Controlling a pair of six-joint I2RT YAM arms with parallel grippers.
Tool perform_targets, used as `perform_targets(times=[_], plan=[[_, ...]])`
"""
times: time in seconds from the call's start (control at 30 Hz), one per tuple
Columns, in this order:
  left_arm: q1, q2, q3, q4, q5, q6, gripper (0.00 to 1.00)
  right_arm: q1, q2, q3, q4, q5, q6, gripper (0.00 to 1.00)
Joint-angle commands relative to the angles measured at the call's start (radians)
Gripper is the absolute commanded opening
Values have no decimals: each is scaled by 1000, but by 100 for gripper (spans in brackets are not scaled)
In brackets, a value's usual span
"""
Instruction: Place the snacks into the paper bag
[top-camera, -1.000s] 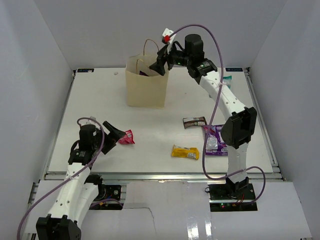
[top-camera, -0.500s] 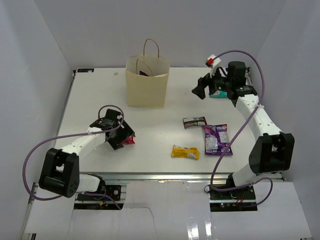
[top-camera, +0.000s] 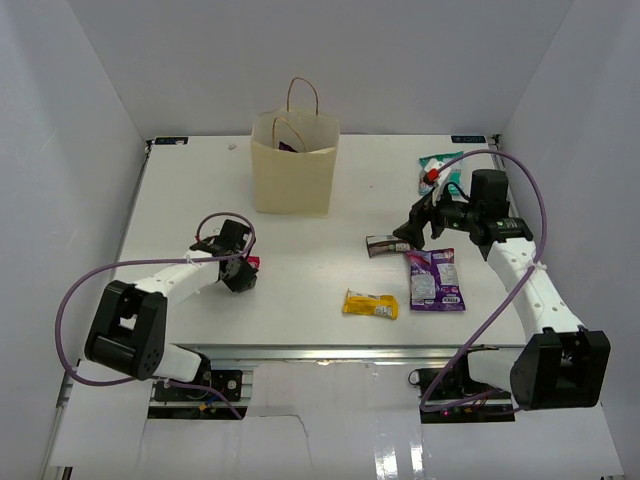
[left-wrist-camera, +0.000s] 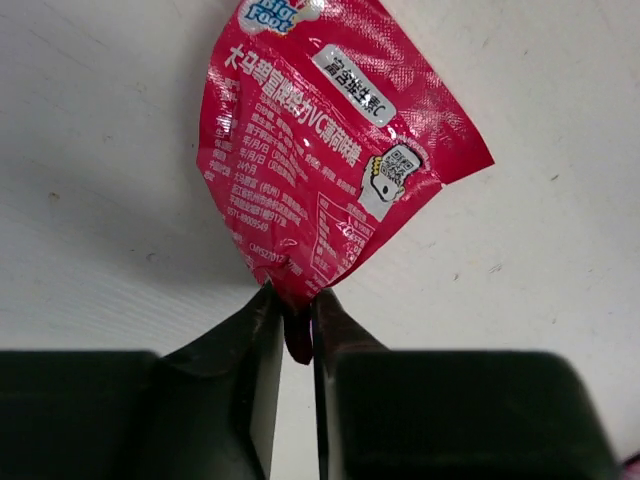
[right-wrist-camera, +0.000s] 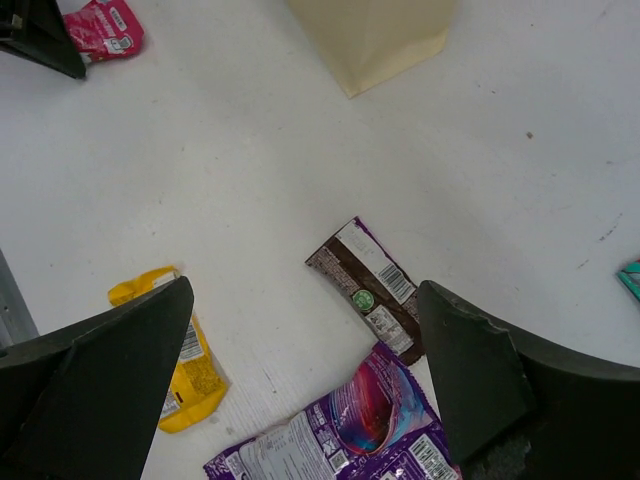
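Note:
A small red packet (left-wrist-camera: 320, 150) lies flat on the table, and my left gripper (left-wrist-camera: 295, 300) is shut on its near corner. From above, that gripper (top-camera: 240, 272) sits at the left middle with the red packet (top-camera: 254, 263) beside it. My right gripper (top-camera: 408, 236) hangs open over the brown bar (top-camera: 388, 244). In the right wrist view its wide-spread jaws (right-wrist-camera: 305, 300) frame the brown bar (right-wrist-camera: 375, 285), with the purple pouch (right-wrist-camera: 340, 430) below and the yellow bar (right-wrist-camera: 185, 370) at the left. The paper bag (top-camera: 294, 165) stands upright at the back.
A teal pouch (top-camera: 440, 165) lies at the back right, behind my right arm. The purple pouch (top-camera: 434, 279) and yellow bar (top-camera: 371, 304) lie near the front edge. White walls close in the table on three sides. Something dark shows inside the bag's mouth.
My left gripper has closed on the red packet's corner. My right arm has swung from the bag down and forward to hover over the brown bar, staying open.

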Motion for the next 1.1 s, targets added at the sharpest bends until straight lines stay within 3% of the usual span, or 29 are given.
perform_targets(times=[0.0, 0.23, 0.4, 0.5, 0.6, 0.77, 1.07], plan=[[-2, -31, 48, 31, -49, 52, 20, -5, -27, -10, -35, -67, -25, 98], [-2, -198, 85, 37, -40, 200, 0, -9, -30, 1, -46, -82, -25, 98], [-2, -365, 209, 42, -12, 347, 0, -10, -21, 18, -47, -77, -28, 98], [-1, -368, 384, 77, 28, 479, 0, -12, -18, 21, -47, -71, -32, 98], [-1, -307, 595, 96, 61, 629, 0, -13, -19, 21, -47, -71, -34, 98], [9, -56, 899, 57, 92, 808, 0, -13, -40, 12, -47, -67, -34, 98], [81, 331, 1379, 65, 324, 739, 0, -15, -71, -14, -92, -56, -49, 98]])
